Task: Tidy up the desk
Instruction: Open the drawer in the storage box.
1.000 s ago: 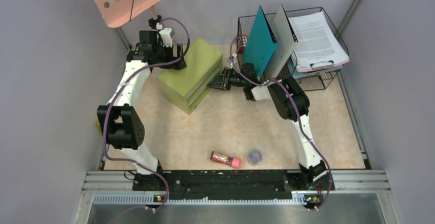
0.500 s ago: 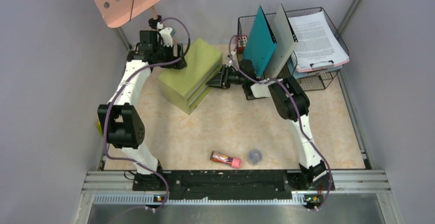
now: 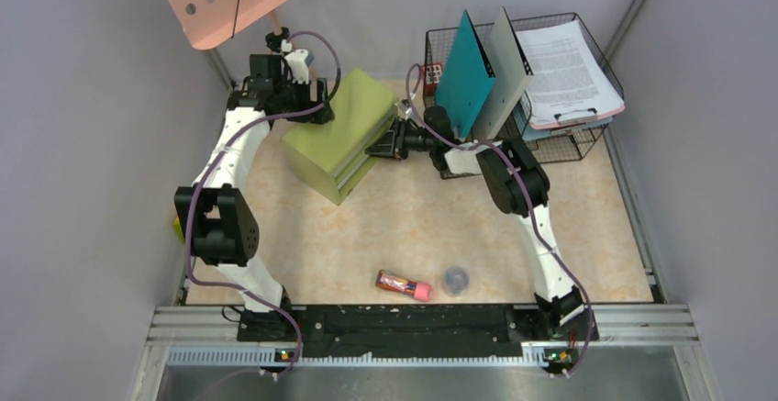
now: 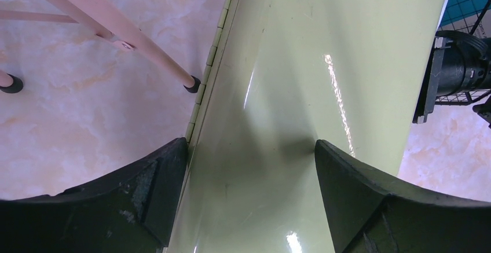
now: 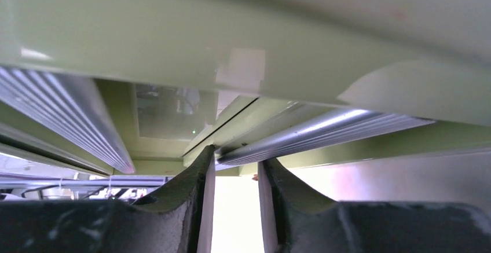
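Top external view: the desk [image 3: 413, 227] runs from the rail at the near edge to the grey walls, mostly bare. On it at the far left sits the olive-green drawer box [image 3: 344, 135], skewed to the walls. Both arms have gathered round that box.

The left gripper [image 3: 312, 107] sits on the box's far-left corner with its jaws spread wide. From the left wrist, one finger [image 4: 156, 189] hangs at the hinged edge and the other over the glossy top, and the lid runs on past it. So nothing is clamped. My guess is it bears down to stop the box sliding.

The right gripper [image 3: 374, 150] noses in at the box's right face, level with the drawers. From its wrist the jaws stand a narrow slit apart, just below a silver rail [image 5: 324, 131] on the drawer front. Whether they pinch anything I cannot tell. It looks placed to draw or push a drawer.

At the near edge a red-and-pink tube [image 3: 404, 284] and a small dark round thing [image 3: 455, 279] lie just beside each other. The wire basket [image 3: 587, 139] of folders and papers stands far right.
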{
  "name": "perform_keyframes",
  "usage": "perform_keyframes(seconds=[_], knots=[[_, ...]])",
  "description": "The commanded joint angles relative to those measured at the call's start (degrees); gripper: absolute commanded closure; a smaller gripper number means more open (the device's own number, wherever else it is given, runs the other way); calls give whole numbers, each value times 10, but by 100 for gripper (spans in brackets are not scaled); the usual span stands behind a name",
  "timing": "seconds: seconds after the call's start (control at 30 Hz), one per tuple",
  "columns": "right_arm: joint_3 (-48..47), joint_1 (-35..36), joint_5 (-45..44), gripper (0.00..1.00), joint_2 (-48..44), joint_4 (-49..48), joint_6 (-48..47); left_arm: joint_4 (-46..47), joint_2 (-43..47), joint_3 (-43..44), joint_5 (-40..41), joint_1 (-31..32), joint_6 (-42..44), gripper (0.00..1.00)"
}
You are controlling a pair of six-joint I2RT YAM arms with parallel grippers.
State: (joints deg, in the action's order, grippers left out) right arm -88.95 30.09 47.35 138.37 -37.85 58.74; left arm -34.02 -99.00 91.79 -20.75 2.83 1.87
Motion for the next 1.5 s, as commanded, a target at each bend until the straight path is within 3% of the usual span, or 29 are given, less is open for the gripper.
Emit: perform_keyframes(seconds=[0.0, 0.13, 0.23, 1.0, 1.3, 1.47], knots=[[-15, 20, -7, 81, 7, -52, 4, -40, -17, -12, -39, 7, 2, 16], [-11, 22, -3, 96, 5, -76, 25, -45, -16, -17, -40, 7, 9, 16], [-3, 23, -4, 100, 0, -90, 33, -47, -13, -18, -40, 7, 11, 17], [108, 55, -41, 100, -90, -127, 52, -93, 13, -39, -21, 7, 52, 25], [76, 54, -29, 100, -75, -110, 46, -95, 5, -33, -21, 7, 50, 24], [72, 53, -27, 73, -74, -67, 17, -97, 2, -26, -23, 7, 49, 23]])
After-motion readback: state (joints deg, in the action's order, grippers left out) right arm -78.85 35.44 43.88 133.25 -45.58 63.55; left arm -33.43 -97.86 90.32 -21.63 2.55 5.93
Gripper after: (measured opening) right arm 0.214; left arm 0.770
